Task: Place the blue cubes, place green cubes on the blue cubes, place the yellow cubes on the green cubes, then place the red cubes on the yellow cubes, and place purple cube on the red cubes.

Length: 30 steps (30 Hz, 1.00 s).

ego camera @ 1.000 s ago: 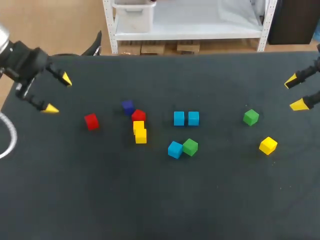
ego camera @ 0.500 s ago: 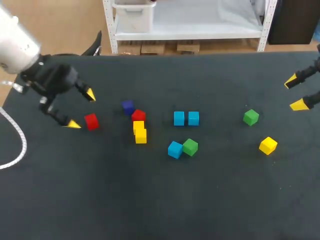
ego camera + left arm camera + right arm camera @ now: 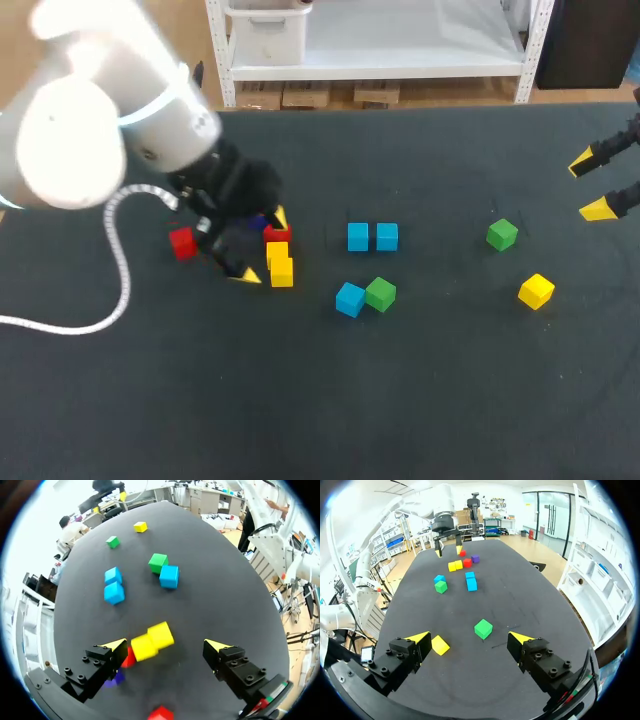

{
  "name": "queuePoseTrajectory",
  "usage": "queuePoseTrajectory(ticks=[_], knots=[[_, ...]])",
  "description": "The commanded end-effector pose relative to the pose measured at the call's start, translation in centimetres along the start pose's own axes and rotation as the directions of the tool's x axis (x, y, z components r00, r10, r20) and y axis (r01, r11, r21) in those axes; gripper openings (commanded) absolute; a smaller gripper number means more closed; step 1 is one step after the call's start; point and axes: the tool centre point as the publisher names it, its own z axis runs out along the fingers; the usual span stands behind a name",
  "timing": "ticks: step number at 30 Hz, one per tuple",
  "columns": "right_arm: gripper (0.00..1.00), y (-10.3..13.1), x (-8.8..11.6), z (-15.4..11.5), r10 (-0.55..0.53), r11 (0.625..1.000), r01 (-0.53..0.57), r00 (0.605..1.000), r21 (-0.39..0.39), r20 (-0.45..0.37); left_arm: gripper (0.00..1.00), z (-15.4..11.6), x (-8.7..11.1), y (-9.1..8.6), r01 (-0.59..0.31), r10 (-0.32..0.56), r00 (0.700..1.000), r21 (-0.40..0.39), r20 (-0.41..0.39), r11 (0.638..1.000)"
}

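1. left gripper [image 3: 262, 245] is left of centre in the head view, fingers apart and clamped on nothing. It hangs over the cluster there.
2. yellow pair [image 3: 280, 262]: two cubes touching end to end, one finger tip either side. In the left wrist view the yellow pair [image 3: 152, 641] lies between the fingers, nearer one finger, with no contact visible.
3. red cube [image 3: 278, 234] touches the upper end of the pair. purple cube [image 3: 261, 221] is just upper left of it, mostly hidden by the gripper. In the wrist view the red cube [image 3: 128, 658] and purple cube [image 3: 116, 678] sit under that same finger.
4. lone red cube [image 3: 181, 242] is left of the gripper, apart from the cluster.
5. blue pair [image 3: 372, 237] is at centre frame, side by side. Cannot tell if they touch.
6. blue cube [image 3: 349, 299] and green cube [image 3: 380, 293] touch each other, just below the blue pair.
7. far green cube [image 3: 502, 234] is on the right. far yellow cube [image 3: 536, 290] is lower right of it, apart.
8. right gripper [image 3: 590, 186] is at the right edge, fingers apart, holding nothing. In its wrist view the far green cube [image 3: 483, 628] and far yellow cube [image 3: 439, 645] show between the fingers, untouched.
9. every cube sits directly on the surface [image 3: 320, 400].
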Motion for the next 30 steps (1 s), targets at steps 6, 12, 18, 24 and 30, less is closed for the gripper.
queuePoseTrajectory(ticks=[6,12,18,24,30], knots=[[1.0,0.0,0.0,0.0,-0.001,1.0,0.001,1.0,0.001,0.001,1.0,4.5,-4.5,0.3,-0.072,0.076,0.994,0.043,-0.083,0.996],[1.0,0.0,0.0,0.0,-0.001,1.0,0.001,1.0,0.001,0.001,1.0,6.3,-5.5,0.2,-0.092,0.099,0.99,0.072,-0.099,0.993],[1.0,0.0,0.0,0.0,-0.001,1.0,0.001,1.0,0.001,0.001,1.0,7.1,-6.3,0.3,-0.13,0.14,0.984,0.093,-0.111,0.987],[1.0,0.0,0.0,0.0,-0.001,1.0,0.001,1.0,0.001,0.001,1.0,7.2,-7.1,0.5,-0.175,0.185,0.977,0.101,-0.104,0.979],[1.0,0.0,0.0,0.0,-0.001,1.0,0.001,1.0,0.001,0.001,1.0,7.3,-7.5,0.4,-0.194,0.204,0.976,0.117,-0.081,0.974]])
